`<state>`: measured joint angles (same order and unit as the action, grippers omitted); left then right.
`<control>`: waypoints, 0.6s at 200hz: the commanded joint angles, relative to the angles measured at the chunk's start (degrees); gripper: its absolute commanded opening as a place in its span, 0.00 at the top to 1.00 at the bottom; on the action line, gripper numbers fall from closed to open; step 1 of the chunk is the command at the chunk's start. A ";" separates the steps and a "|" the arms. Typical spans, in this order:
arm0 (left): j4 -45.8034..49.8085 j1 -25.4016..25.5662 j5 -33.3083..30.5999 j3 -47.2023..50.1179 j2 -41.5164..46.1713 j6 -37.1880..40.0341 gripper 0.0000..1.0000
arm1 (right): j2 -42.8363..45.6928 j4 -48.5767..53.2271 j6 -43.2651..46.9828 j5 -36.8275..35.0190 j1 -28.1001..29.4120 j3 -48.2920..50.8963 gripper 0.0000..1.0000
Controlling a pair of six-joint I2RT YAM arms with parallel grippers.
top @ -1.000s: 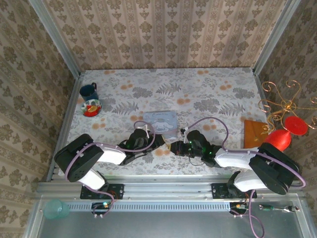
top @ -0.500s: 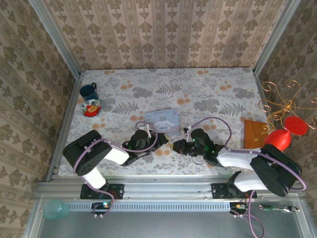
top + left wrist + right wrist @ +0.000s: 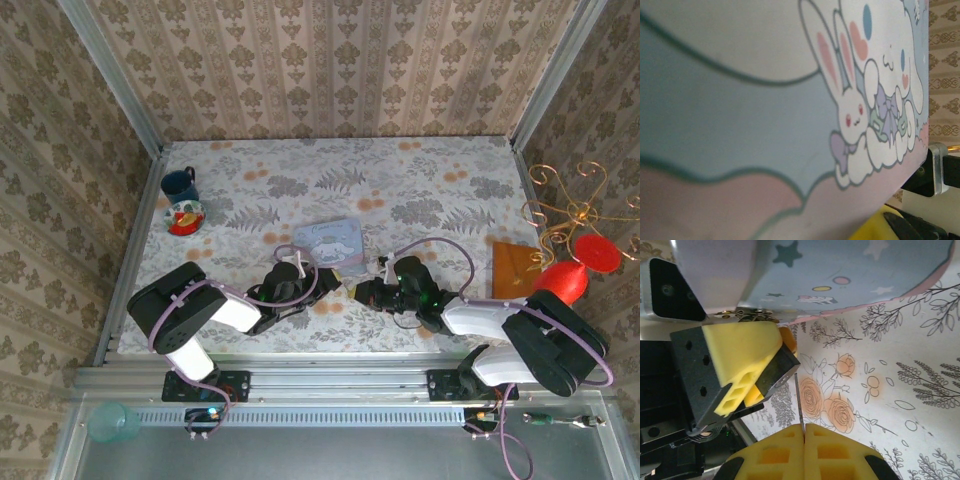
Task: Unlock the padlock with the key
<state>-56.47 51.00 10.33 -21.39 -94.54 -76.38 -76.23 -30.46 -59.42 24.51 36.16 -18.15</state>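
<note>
Padlock (image 3: 348, 291): tiny, near-black, blocky, gripped at the tip of the left claw (image 3: 330, 285), just beside the right claw (image 3: 804, 432) | Key (image 3: 798, 402): thin silvery blade, edge-on, pinched in the closed right claw, tip pointing at the left claw.

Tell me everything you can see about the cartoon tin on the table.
The tin is a pale blue-grey rectangle with rounded corners, seemingly painted metal, lying flat, picture up, near the middle of the flowered table. Its lid shows a white bunny and a long-eared white puppy with purple bows, wavy pink and blue bands, and small stars.
</note>
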 commanded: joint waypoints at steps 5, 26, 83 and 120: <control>-2.27 0.68 2.36 -0.39 0.03 -1.67 1.00 | 0.13 -2.17 -1.88 3.64 -0.43 0.22 1.00; -2.82 0.69 2.59 -0.50 0.30 -1.67 1.00 | -0.24 -2.98 -2.11 5.02 -0.65 0.05 1.00; -2.47 0.94 3.05 -0.85 1.58 -2.18 1.00 | -1.77 -4.07 -2.80 7.21 -1.18 -0.42 1.00; -0.94 0.94 2.61 -0.76 3.35 -1.91 1.00 | -2.00 -4.17 -3.12 7.68 -1.53 -0.19 1.00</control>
<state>-55.72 51.35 11.22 -21.39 -93.82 -76.95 -77.71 -33.65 -61.78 30.48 35.03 -18.15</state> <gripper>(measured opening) 0.149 0.062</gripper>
